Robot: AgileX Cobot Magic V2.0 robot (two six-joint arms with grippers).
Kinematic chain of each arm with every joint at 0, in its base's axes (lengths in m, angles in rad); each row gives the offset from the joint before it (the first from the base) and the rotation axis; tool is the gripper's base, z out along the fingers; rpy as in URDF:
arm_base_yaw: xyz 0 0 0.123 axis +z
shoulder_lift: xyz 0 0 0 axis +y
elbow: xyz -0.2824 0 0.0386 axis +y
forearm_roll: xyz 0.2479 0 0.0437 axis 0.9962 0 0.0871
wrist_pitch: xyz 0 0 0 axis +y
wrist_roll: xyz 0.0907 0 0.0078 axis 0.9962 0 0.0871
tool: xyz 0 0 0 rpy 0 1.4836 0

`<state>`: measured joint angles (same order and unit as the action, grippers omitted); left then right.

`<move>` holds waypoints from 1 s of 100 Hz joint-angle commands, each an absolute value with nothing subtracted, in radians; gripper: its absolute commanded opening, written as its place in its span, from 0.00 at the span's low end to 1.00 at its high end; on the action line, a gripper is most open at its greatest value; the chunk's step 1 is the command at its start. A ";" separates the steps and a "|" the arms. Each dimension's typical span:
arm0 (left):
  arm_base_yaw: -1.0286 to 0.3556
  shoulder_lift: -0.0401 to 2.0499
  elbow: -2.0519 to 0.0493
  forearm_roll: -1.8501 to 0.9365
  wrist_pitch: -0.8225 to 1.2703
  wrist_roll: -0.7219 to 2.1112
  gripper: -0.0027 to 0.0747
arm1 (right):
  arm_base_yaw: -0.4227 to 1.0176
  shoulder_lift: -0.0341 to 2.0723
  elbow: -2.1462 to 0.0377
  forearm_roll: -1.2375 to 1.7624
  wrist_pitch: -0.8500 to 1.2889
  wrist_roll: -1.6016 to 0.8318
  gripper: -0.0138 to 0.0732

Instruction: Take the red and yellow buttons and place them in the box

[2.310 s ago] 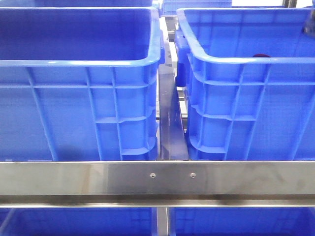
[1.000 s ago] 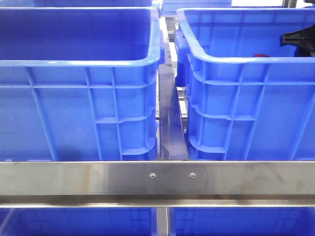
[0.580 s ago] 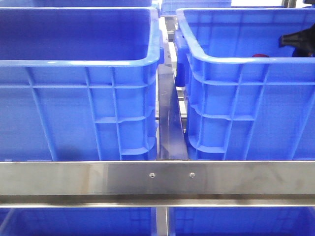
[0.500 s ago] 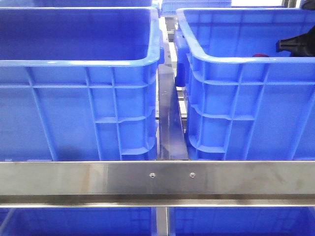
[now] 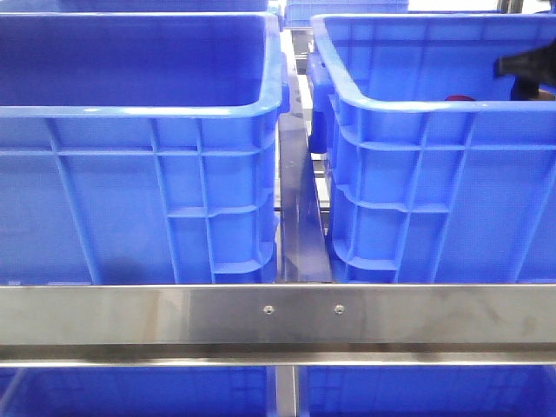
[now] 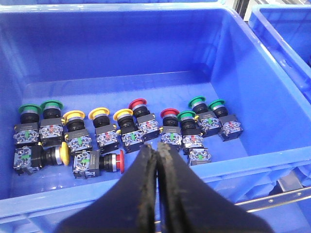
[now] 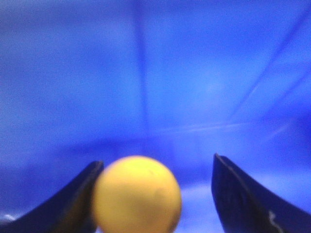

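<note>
The right gripper (image 7: 153,194) has its fingers (image 7: 238,194) spread wide inside the right-hand box (image 5: 434,109). A yellow button (image 7: 137,194) sits between them, close against one finger and well clear of the other. Nothing clamps it, so the wide gap suits either a release or an approach; the blurred close view does not settle which. In the front view the gripper shows only as a black shape at about 2 o'clock, just above the near rim of that box. A sliver of a red button (image 5: 460,98) shows over the same rim, so one red cap appears to lie inside already.

The left gripper (image 6: 157,160) has its fingers (image 6: 146,170) pressed together with nothing between them. It hangs over the left-hand crate (image 6: 272,102), probably parked while the other arm works. On that crate's floor lie the switch units (image 6: 131,131), most in a loose row with caps up, two on their sides. Their caps are green, yellow and red. This crate seems to be the supply.

A steel rail (image 5: 278,317) crosses in front of both crates.
</note>
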<state>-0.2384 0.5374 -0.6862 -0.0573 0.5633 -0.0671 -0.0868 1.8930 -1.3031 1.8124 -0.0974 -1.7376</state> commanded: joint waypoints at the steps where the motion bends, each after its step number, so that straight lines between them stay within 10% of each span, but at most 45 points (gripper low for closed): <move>1: -0.236 0.539 -0.711 -0.066 0.482 -0.076 0.01 | -0.090 1.780 -1.308 1.810 -0.080 -1.745 0.72; 100: -0.236 0.539 -0.711 -0.066 0.482 -0.076 0.01 | -0.089 0.784 -0.662 1.835 0.039 -1.745 0.72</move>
<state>-0.2384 0.5374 -0.6862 -0.0573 0.5633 -0.0671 -0.0868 0.8493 -0.6734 1.8255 -0.0269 -1.7382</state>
